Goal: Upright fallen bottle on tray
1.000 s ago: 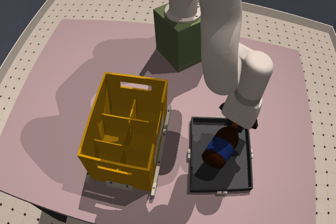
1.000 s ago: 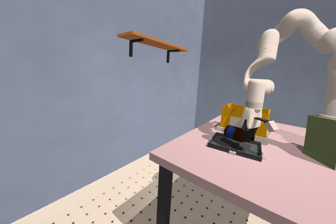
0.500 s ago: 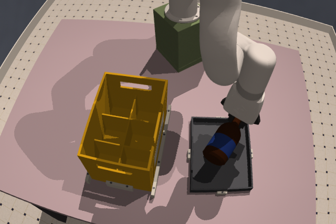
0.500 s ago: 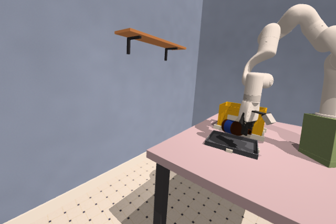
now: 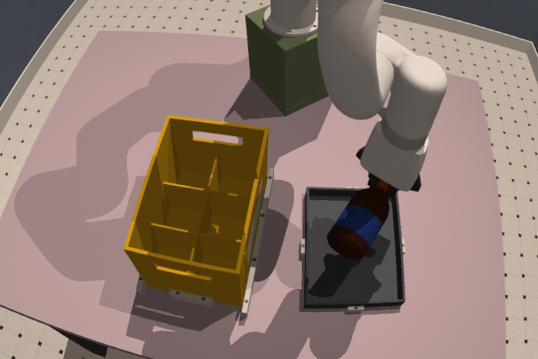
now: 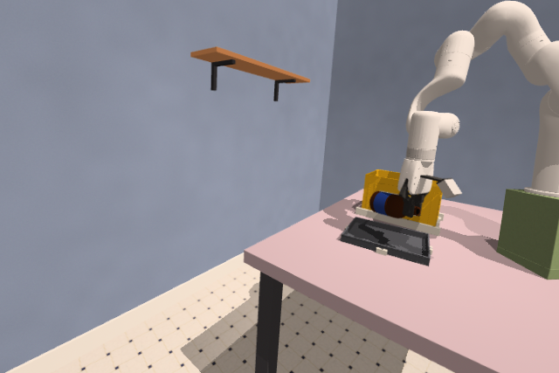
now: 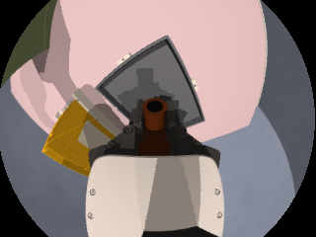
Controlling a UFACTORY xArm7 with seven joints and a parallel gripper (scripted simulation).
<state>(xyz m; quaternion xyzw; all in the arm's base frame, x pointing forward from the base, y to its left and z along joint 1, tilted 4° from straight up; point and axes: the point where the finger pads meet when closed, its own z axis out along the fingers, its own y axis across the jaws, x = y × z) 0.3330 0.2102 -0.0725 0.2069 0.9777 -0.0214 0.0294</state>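
Observation:
The brown bottle (image 5: pixel 358 224) (image 6: pixel 387 204) (image 7: pixel 155 118) with a blue label is held in the air above the tray, lying nearly level, its base pointing away from the gripper. My gripper (image 5: pixel 386 184) (image 6: pixel 411 210) (image 7: pixel 154 108) is shut on the bottle's neck; the mouth sticks out past the fingers in the wrist view. The dark grey tray (image 5: pixel 352 304) (image 6: pixel 383 254) (image 7: pixel 197 101) lies flat on the table below, with the bottle's shadow on it. The yellow crate (image 5: pixel 195 278) (image 6: pixel 370 179) (image 7: pixel 66 143) stands upright beside the tray, with empty compartments visible.
Pale stop blocks stand around the tray and crate, such as the block (image 5: pixel 355 308) at the tray's edge and the long rail (image 5: pixel 256 255) between crate and tray. The arm's green base (image 5: pixel 284 72) (image 6: pixel 527 233) is behind. An orange shelf (image 6: pixel 257 66) hangs on the wall.

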